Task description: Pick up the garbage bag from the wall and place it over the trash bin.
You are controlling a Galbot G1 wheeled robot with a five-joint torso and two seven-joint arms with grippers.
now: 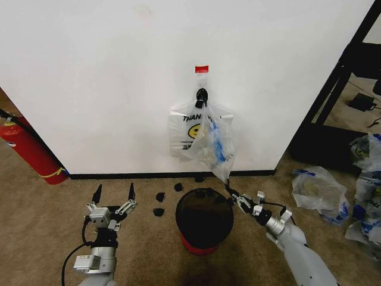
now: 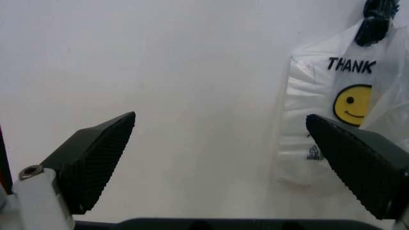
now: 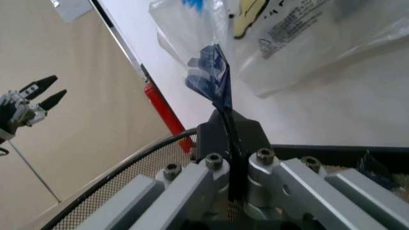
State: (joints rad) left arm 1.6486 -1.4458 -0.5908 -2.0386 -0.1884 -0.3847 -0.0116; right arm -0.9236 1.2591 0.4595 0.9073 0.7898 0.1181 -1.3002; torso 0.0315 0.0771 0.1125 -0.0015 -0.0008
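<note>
Right now your right gripper (image 1: 229, 192) is pinched shut on the lower tip of the garbage bag (image 1: 214, 146), just above the far rim of the trash bin (image 1: 204, 219). The bag hangs against the wall (image 1: 107, 77), apparently from the black hook, though that join is hard to read. Its long axis runs down from the hook, slanting toward your right. Keep the pinch firm and free the top before spreading it. Your left gripper (image 1: 113, 196) waits wide open and empty, left of the bin.
</note>
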